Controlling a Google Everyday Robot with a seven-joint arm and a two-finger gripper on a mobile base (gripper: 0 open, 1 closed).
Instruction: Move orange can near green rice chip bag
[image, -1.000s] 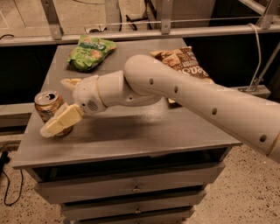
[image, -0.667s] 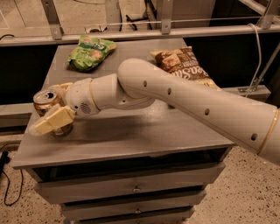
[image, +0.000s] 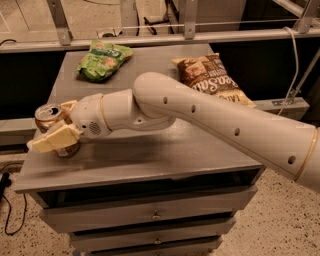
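Can (image: 46, 113) at front-left corner of table (image: 175, 150), flanked on both sides by gripper (image: 51, 126), pincer still closing and not yet clamped on it. Grasp step in hand, lift not yet made. Next, by judgement: raise clear, carry toward far side, set upright just beside green bag (image: 102, 60), well apart for now, keeping off brown bag (image: 215, 80).

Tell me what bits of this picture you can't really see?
All in the camera view:
Orange can: lower label covered by the end effector, at the front left of the table.
Brown chip bag: near left part behind the arm.
Green rice chip bag: lettering too small to read.
Arm: base cut off at the right edge.
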